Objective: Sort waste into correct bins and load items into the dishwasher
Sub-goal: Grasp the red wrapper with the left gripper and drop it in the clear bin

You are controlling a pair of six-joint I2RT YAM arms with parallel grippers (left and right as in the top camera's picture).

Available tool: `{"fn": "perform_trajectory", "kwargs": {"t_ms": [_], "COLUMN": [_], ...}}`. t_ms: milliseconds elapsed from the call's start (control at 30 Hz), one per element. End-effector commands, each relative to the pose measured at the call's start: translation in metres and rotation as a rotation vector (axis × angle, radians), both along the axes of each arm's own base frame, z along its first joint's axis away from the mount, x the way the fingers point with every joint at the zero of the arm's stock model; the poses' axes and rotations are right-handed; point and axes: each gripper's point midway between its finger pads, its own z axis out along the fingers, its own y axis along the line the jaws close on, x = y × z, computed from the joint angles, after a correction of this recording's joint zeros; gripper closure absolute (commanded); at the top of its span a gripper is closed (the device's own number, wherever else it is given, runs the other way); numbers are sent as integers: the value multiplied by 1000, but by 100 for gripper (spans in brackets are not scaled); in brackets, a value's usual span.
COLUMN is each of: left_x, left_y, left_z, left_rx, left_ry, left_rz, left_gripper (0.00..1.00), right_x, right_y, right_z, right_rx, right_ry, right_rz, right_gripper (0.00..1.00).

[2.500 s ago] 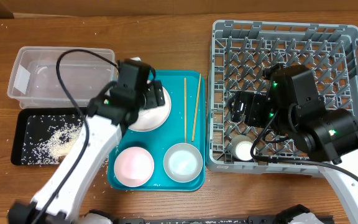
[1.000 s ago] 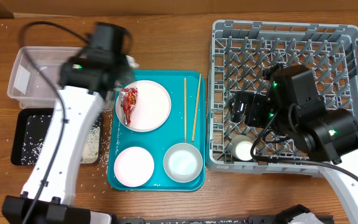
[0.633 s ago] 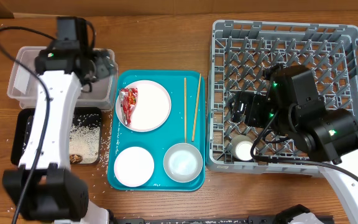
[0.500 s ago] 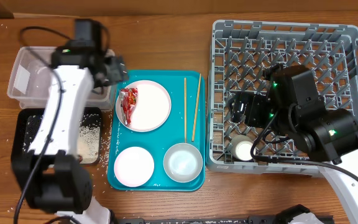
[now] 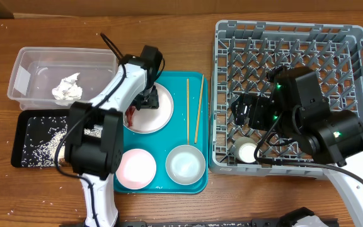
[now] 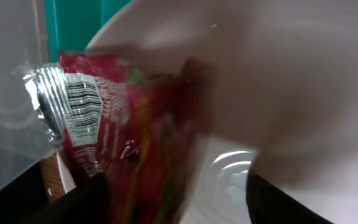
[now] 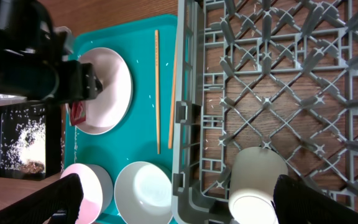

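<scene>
My left gripper [image 5: 145, 98] hovers low over the round plate [image 5: 164, 112] on the teal tray, jaws wide open around the red snack wrapper [image 6: 123, 130]. The wrapper lies at the plate's left edge [image 5: 131, 114]; the view is blurred and I cannot tell if the fingers touch it. The crumpled white napkin [image 5: 65, 88] lies in the clear tub [image 5: 30, 60]. Rice lies in the black tray [image 5: 27, 121]. My right gripper [image 5: 241, 110] is open and empty over the grey dish rack [image 5: 358, 75], above the white cup [image 7: 253, 183] lying in the rack.
The teal tray [image 5: 197, 183] also holds a pink bowl [image 5: 135, 170], a white bowl [image 5: 184, 164] and two chopsticks [image 5: 188, 110] lying side by side. Rice grains are scattered on the wooden table beside the black tray. The rack's near wall [image 7: 185, 124] borders the tray.
The left arm swung from the plate to the clear tub, left the napkin there, and came back down over the wrapper on the plate. The right arm has not moved.
</scene>
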Motion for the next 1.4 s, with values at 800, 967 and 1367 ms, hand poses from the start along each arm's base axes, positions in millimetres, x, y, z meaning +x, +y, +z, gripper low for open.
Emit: {"fn": "perform_trajectory", "kwargs": {"t_ms": [800, 967, 1367], "left_x": [36, 31, -27], "left_y": [126, 115, 57], "left_z": [126, 135, 252], "left_rx": [-107, -230, -319], "left_ry": [-345, -324, -500], "left_rz": [323, 280, 95], "left_gripper": [0, 3, 14], "right_x": [-2, -5, -4], "right_y": [0, -1, -1], "right_z": [2, 0, 0], "right_rx": [0, -4, -4], "right_ry": [0, 10, 9], "right_rz": [1, 1, 0], "right_gripper": [0, 0, 0]}}
